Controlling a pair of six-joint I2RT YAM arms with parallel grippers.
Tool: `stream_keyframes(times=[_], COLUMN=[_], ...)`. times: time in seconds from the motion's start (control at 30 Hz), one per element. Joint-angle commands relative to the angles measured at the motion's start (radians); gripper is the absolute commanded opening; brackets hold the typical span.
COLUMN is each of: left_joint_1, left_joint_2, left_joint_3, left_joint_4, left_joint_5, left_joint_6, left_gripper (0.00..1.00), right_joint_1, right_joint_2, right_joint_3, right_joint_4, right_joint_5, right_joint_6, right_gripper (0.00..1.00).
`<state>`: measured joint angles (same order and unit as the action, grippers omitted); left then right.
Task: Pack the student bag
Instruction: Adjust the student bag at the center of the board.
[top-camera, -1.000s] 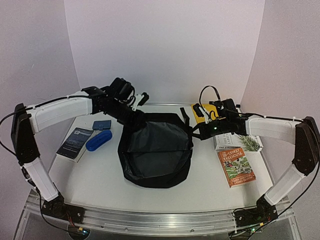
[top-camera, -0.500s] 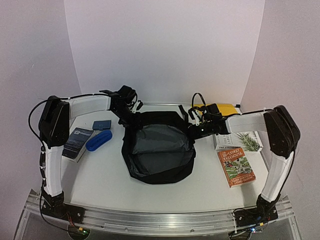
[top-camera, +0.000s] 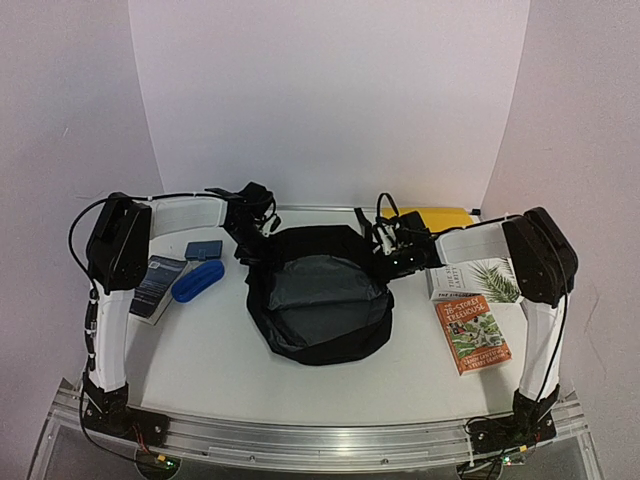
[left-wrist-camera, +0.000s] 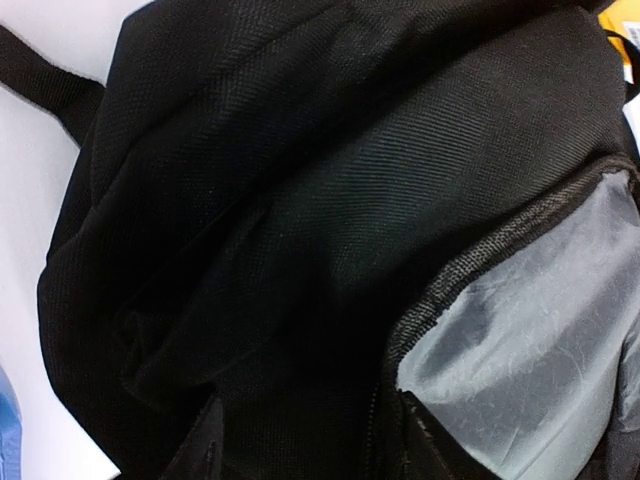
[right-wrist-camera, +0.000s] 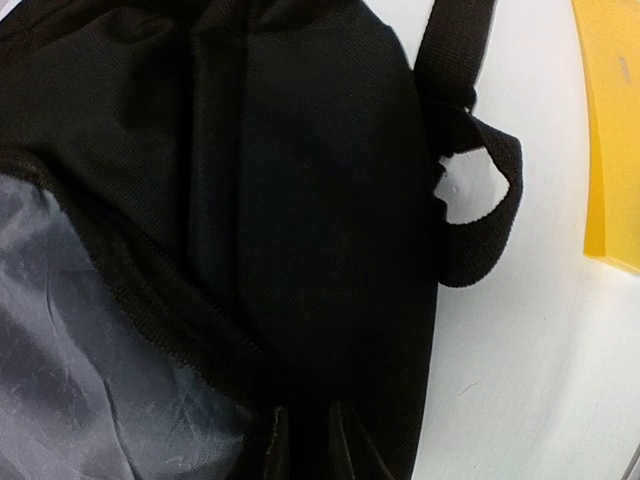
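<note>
The student bag (top-camera: 318, 300) is a black fabric backpack lying in the middle of the table, its mouth gaping upward and showing grey lining (left-wrist-camera: 540, 330). My left gripper (top-camera: 252, 243) is at the bag's far left rim. In the left wrist view its fingers (left-wrist-camera: 205, 452) stand well apart with black fabric and the rim seam lying between them. My right gripper (top-camera: 388, 255) is at the far right rim. Its fingers (right-wrist-camera: 270, 445) stand a little apart around a fold of the black fabric, beside a strap loop (right-wrist-camera: 480, 215).
Left of the bag lie a blue case (top-camera: 197, 281), a small dark blue box (top-camera: 203, 248) and a dark booklet (top-camera: 155, 285). On the right are a white book with palm leaves (top-camera: 480, 280), an orange illustrated book (top-camera: 472, 333) and a yellow item (top-camera: 440, 215).
Both grippers have gone from shut on the bag's rim to fingers apart. The arms have folded back and dropped lower, and the bag has settled on the table with its mouth open.
</note>
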<state>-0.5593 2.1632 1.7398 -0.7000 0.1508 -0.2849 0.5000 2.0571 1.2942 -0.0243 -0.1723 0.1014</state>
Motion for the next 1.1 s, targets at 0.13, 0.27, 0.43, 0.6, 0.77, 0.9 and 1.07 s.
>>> stream_keyframes(times=[0.13, 0.27, 0.43, 0.6, 0.77, 0.9, 1.07], left_joint_1=[0.014, 0.013, 0.012, -0.055, -0.108, -0.093, -0.049], left_joint_2=[-0.146, -0.189, -0.231, -0.325, -0.323, -0.286, -0.198], left_joint_3=[0.007, 0.026, 0.014, -0.09, -0.194, -0.267, -0.239], left_joint_4=[-0.092, -0.137, -0.176, -0.117, -0.078, 0.0, 0.01], left_joint_5=[-0.032, -0.028, 0.02, 0.089, 0.163, 0.17, 0.131], left_joint_6=[-0.014, -0.014, -0.039, -0.025, -0.066, -0.124, -0.136], left_gripper=[0.8, 0.92, 0.98, 0.93, 0.7, 0.63, 0.59], right_joint_1=[-0.014, -0.013, -0.014, -0.013, -0.004, 0.017, 0.022], right_joint_2=[-0.088, -0.162, -0.247, -0.344, -0.337, -0.275, -0.113], right_joint_3=[0.033, 0.051, 0.045, 0.005, -0.013, -0.041, -0.021], right_joint_4=[-0.137, -0.162, -0.201, -0.23, -0.284, -0.288, -0.274], right_joint_5=[0.004, -0.013, -0.06, -0.171, -0.341, -0.389, -0.366], right_joint_6=[0.005, -0.018, -0.063, -0.134, -0.116, -0.109, -0.111], right_gripper=[0.75, 0.88, 0.98, 0.95, 0.79, 0.74, 0.71])
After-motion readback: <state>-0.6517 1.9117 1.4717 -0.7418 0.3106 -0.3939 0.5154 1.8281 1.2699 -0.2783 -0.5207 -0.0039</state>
